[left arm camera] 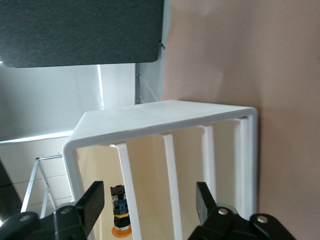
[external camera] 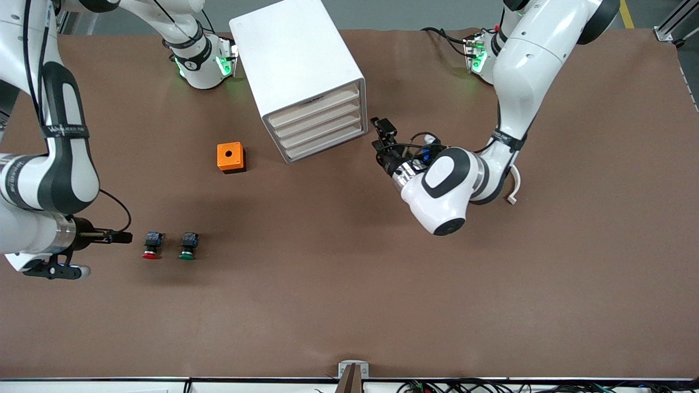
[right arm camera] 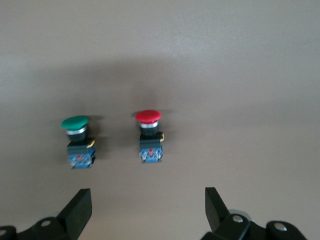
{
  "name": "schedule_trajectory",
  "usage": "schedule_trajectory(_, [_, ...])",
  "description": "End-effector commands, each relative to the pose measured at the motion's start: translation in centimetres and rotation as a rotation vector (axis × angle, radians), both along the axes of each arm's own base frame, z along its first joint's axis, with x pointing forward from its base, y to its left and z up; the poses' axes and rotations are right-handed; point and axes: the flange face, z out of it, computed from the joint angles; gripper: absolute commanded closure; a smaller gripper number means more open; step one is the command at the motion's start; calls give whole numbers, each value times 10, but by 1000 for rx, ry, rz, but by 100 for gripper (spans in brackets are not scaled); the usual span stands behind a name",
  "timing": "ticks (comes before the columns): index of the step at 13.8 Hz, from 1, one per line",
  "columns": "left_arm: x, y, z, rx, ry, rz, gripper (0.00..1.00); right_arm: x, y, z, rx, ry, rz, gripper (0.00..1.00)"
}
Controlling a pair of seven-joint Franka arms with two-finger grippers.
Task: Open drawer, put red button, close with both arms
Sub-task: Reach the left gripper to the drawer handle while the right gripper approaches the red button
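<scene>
A: Where are the claws?

B: The left gripper (external camera: 379,143) sits just right of centre in the front view, spread wide and empty, aimed at the cabinet (external camera: 303,76). In its wrist view the fingers (left arm camera: 90,202) frame the cabinet's face from low in the frame. The right gripper (external camera: 121,237) is at the left edge of the front view, close to the red button (external camera: 151,244); its wrist view shows the fingers (right arm camera: 77,210) parted and empty, the button (right arm camera: 149,131) lying between and above them.

A: And the drawer?

B: The drawer (external camera: 322,134) and its three like neighbours all look shut, in the upper middle of the front view. So opening seems to be the step in hand.

A: How to do it well?

B: I'd line the left gripper square to one beige front, catch its edge, and pull straight out along the cabinet's slanted axis, so the cabinet doesn't slide. The right must take the red cap, not the green button (external camera: 188,245) beside it. The orange box (external camera: 230,156) stays out of it.
</scene>
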Motion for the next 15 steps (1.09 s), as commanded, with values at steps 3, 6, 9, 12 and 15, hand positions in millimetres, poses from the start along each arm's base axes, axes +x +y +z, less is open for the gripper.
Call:
schedule_trajectory(3, [-17, -45, -37, 22, 52, 66, 32, 0, -7, -50, -12, 3, 11, 0])
schedule_trajectory(6, [-23, -63, -49, 18, 24, 94, 43, -12, -1, -76, -9, 23, 16, 0])
schedule_trajectory(9, [-54, -94, -61, 10, 52, 60, 42, -19, 2, -94, -11, 11, 20, 0])
schedule_trajectory(12, [-67, -106, -68, 17, 61, 44, 42, -28, 3, -116, -12, -29, 22, 0])
schedule_trajectory(15, [-83, -117, -74, 16, 74, 21, 42, -35, 3, -129, -13, -50, 21, 0])
